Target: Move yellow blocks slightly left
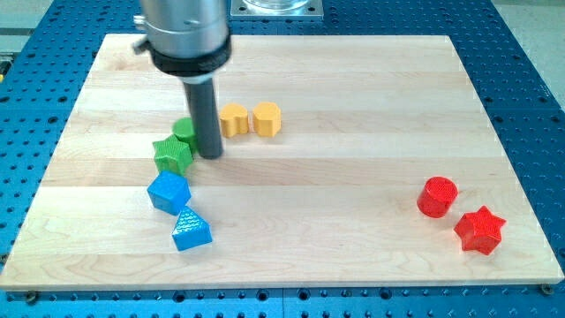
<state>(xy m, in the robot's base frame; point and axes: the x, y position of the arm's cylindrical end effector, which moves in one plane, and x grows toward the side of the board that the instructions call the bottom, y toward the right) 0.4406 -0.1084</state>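
Two yellow blocks sit side by side in the upper middle of the wooden board (353,132): a yellow heart-like block (234,120) and a yellow hexagonal block (267,118) just to its right, nearly touching. My rod comes down from the view's top and my tip (209,155) rests on the board just left of and slightly below the left yellow block. The tip stands right beside a green round block (184,130), whose right side it partly hides, and a green star block (172,155).
A blue cube (168,192) and a blue triangular block (191,230) lie below the green blocks at lower left. A red cylinder (437,196) and a red star (479,230) lie at lower right near the board's edge.
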